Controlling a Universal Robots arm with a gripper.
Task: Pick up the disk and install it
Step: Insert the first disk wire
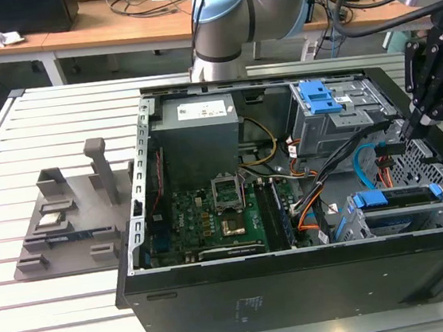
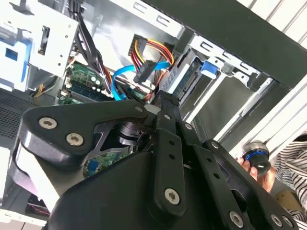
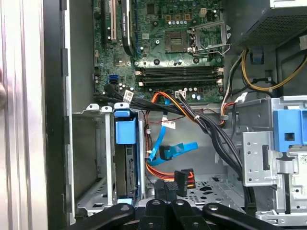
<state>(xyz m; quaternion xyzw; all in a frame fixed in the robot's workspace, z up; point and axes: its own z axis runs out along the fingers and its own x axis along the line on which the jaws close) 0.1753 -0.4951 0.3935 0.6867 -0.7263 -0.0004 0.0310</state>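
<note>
Gripper [image 1: 415, 122]: fingers closed together, empty, hovering at the computer case's [image 1: 299, 285] open edge on the exterior view's right. Disk [image 3: 128, 158]: seated upright in its drive cage [image 3: 96, 158], adjacent slot free.

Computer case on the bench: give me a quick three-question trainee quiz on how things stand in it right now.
1. True or false: the disk lies on the grey fixture outside the case.
2. The gripper hangs over: A the processor socket; B the case's end at the exterior view's right; C the power supply.
3. Fill in: the disk's carrier is coloured ____.
Key: 1 false, it sits in its bay; 2 B; 3 blue.
</note>
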